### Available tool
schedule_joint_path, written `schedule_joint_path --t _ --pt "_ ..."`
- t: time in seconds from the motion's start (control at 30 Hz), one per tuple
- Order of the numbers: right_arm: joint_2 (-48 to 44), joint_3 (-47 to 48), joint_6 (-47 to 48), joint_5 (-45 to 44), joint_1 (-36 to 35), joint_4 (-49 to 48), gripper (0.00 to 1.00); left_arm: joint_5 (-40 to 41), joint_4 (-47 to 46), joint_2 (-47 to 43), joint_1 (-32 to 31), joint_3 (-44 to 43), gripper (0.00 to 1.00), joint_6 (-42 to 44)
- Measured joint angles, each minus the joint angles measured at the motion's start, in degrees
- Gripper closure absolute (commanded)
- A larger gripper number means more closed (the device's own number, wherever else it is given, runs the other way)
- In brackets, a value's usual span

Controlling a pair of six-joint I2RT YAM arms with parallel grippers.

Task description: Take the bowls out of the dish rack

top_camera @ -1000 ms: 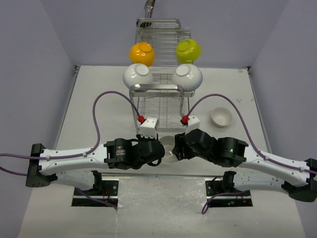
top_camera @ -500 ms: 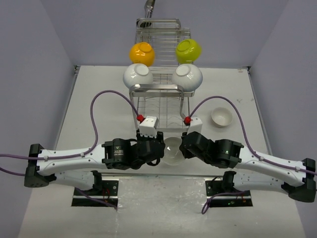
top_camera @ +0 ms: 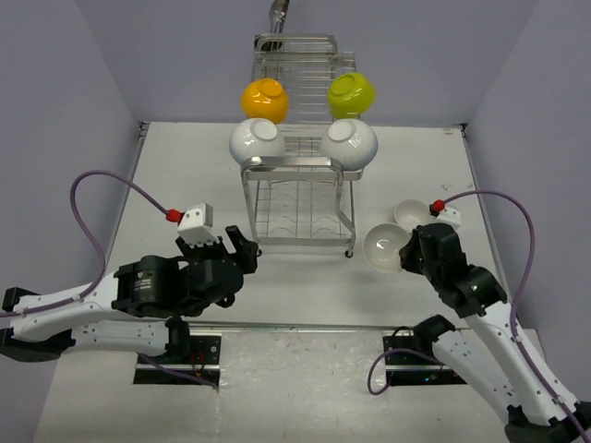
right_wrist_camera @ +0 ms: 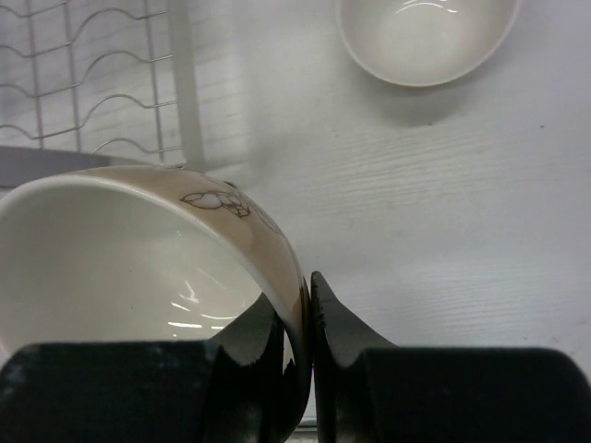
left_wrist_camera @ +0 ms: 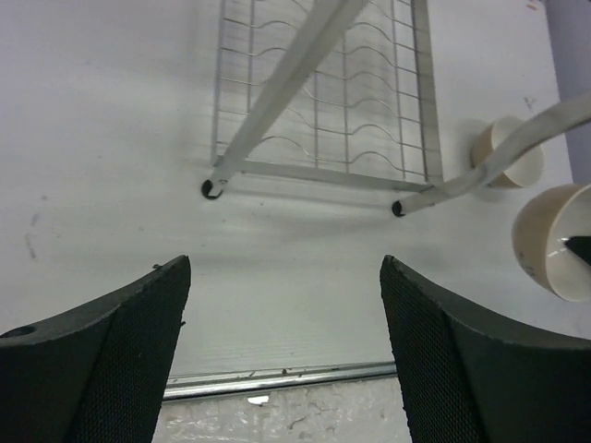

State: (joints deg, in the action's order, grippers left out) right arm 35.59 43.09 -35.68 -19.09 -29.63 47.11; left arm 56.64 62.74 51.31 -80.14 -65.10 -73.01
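You're mid-unload: right jaws pinch the rim of a small glossy white bowl (top_camera: 383,247), just right of the chrome wire dish rack (top_camera: 297,198). Next, stack it in the other white bowl on the table (top_camera: 499,166). Left jaws open, empty.

My left arm (top_camera: 83,309) and right arm (top_camera: 499,337) wore white shells on the long links, with bulky black housings just behind the jaws. A thin purple cable (top_camera: 109,175) looped from each wrist and ended in a red plug (top_camera: 172,216) at a small white camera box (top_camera: 196,218) above the jaws. My fingers (left_wrist_camera: 120,360) were broad black wedges, faced with fine mesh texture.
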Motion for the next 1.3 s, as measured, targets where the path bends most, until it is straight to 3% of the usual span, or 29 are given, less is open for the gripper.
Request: schedule_joint_path --t 0.2,0.33,0.43,0.7,0.9,1.07,1.3 --pt "6.4 1.3 5.9 7.0 16.5 -0.3 1.00 1.7 4.1 0.3 7.6 2.3 0.12 -2.2" --pt "14.7 5.5 8.7 10.7 28.0 -2.2 1.00 0.3 0.3 0.6 12.8 6.9 0.11 2.0" --pt "22.2 9.5 9.3 11.2 32.7 -5.5 1.00 -1.2 -3.1 -0.7 17.5 9.5 0.10 6.3" --pt "36.9 15.3 9.4 12.9 38.3 -10.8 1.00 -5.2 -8.8 -4.0 27.1 10.6 0.06 16.1" --pt "41.7 17.1 9.0 14.6 39.9 -12.5 1.00 -11.8 -15.8 -6.1 42.4 12.6 0.06 25.2" --pt "43.7 17.0 8.7 16.4 40.7 -13.2 0.98 -22.7 -22.4 -5.4 54.2 17.1 0.07 31.5" --pt "47.0 15.4 8.3 17.2 41.3 -15.6 0.96 -31.2 -26.3 -4.7 57.3 18.7 0.06 35.4"
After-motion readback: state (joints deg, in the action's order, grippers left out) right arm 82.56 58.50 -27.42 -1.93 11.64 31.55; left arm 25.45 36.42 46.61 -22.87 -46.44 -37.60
